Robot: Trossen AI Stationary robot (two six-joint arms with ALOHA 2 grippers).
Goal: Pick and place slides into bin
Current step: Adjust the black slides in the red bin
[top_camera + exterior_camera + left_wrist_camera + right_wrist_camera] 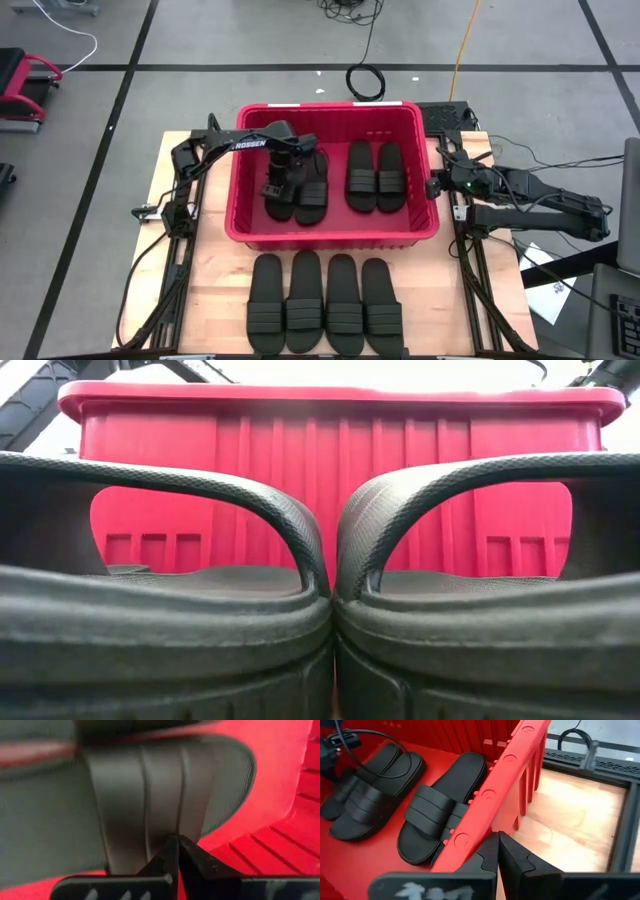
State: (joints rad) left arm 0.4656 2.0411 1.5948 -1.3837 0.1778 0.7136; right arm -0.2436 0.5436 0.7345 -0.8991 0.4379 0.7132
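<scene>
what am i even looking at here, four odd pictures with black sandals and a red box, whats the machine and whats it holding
It is a two-armed robot at a wooden table, filmed from overhead, from table height, and from each wrist. The big red ribbed plastic bin holds four matte black rubber slide sandals; four more lie in a row in front of it. The left gripper, inside the bin, is shut, empty, just over the strap of one sandal. The right gripper waits shut, empty, beside the bin's right wall.

Overhead light: you get even, bright light, with soft shadows on the bench (215, 290).
Low view: the nearest slides (160, 610) are blurred; white glare burns above the bin (330, 440).
Left wrist: your close slide (150, 810) is smeared and out of focus.
Right wrist: sharp, with a pale sheen on the wood.
</scene>
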